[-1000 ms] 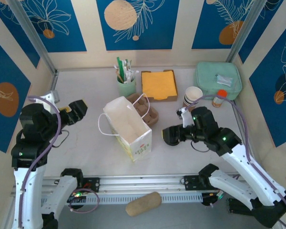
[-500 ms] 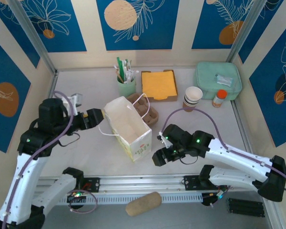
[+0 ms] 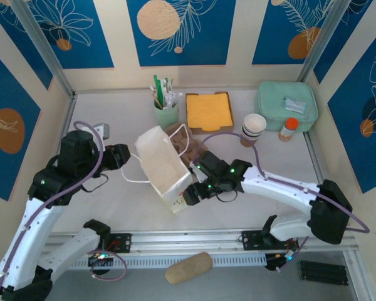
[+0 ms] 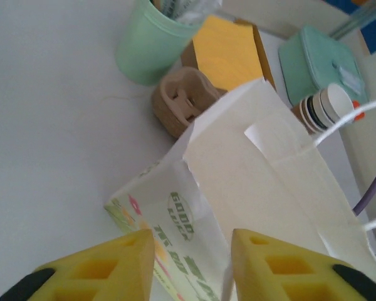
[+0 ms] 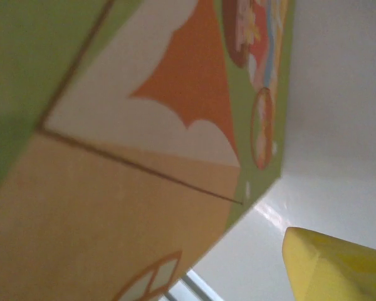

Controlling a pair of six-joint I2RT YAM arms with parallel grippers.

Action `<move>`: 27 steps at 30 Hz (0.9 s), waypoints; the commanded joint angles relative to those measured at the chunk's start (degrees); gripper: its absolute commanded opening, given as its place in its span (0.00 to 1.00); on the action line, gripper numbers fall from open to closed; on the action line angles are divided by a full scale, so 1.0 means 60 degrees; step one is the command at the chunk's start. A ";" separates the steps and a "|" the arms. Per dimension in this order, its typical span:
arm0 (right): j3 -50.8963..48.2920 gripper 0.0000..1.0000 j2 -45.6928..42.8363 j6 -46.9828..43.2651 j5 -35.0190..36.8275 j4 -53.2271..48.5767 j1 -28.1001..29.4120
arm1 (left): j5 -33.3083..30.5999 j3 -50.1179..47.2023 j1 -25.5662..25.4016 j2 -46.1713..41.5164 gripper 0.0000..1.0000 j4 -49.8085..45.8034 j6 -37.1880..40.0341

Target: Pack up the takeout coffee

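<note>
Paper bag (image 3: 165, 166) blocks centre; table (image 3: 122, 106) bare far left; cup stack (image 3: 254, 128) right.

- My table (image 3: 113, 188) is a pale, plain top.
- Near its middle stands a white paper bag (image 3: 166, 166).
- Just behind the bag sits a brown cardboard cup carrier (image 4: 183, 100).
- Along the far edge are a mint cup of utensils (image 3: 166, 115) and, just to its right, a tray of orange napkins (image 3: 208, 111).
- In the far right corner is a mint-green box (image 3: 287, 105).
- Just in front of it are an orange-capped bottle (image 3: 289, 129) and a stack of paper cups (image 3: 254, 128).
- Near the left edge the small grey thing (image 3: 101, 130) is part of my left wrist.
</note>
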 commanded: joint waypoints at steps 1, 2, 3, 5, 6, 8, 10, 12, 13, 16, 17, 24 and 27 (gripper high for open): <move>0.0636 0.77 0.0677 -0.0518 -0.0376 0.0830 -0.0064 | -0.0951 -0.0002 -0.0066 -0.0177 0.49 -0.0113 0.0001; 0.0777 0.77 0.0917 -0.0531 -0.0387 0.0961 -0.0079 | -0.1040 0.0001 -0.0063 -0.0203 0.52 -0.0117 0.0017; 0.0923 0.76 0.1138 -0.0541 -0.0387 0.1107 -0.0095 | -0.1110 0.0031 -0.0056 -0.0200 0.56 -0.0117 0.0037; 0.1156 0.75 0.1541 -0.0527 -0.0333 0.1374 -0.0115 | -0.1206 0.0089 -0.0061 -0.0191 0.62 -0.0117 0.0075; 0.1264 0.74 0.1724 -0.0487 -0.0340 0.1529 -0.0157 | -0.1283 0.0124 -0.0056 -0.0192 0.65 -0.0115 0.0100; 0.1489 0.74 0.2077 -0.0400 -0.0364 0.1822 -0.0230 | -0.1448 0.0178 -0.0056 -0.0188 0.71 -0.0146 0.0134; 0.1766 0.73 0.2454 -0.0290 -0.0420 0.2066 -0.0316 | -0.1654 0.0237 -0.0056 -0.0190 0.76 -0.0174 0.0201; 0.2150 0.72 0.2878 -0.0214 -0.0446 0.2250 -0.0397 | -0.1939 0.0336 -0.0055 -0.0178 0.87 -0.0244 0.0270; 0.2336 0.72 0.3067 -0.0188 -0.0446 0.2298 -0.0427 | -0.2060 0.0380 -0.0056 -0.0163 0.95 -0.0270 0.0306; 0.3002 0.70 0.3678 -0.0145 -0.0463 0.2372 -0.0499 | -0.2538 0.0533 -0.0056 -0.0155 1.00 -0.0392 0.0324; 0.3230 0.70 0.3896 -0.0132 -0.0483 0.2390 -0.0509 | -0.2710 0.0554 -0.0057 -0.0161 0.99 -0.0412 0.0326; 0.4934 0.70 0.5371 0.0142 -0.0533 0.2472 -0.0779 | -0.3556 0.0657 -0.0063 -0.0236 0.99 -0.0286 0.0324; 0.5937 0.69 0.6209 0.0265 -0.0660 0.2470 -0.0929 | -0.3635 0.0711 -0.0056 -0.0201 0.99 -0.0070 0.0367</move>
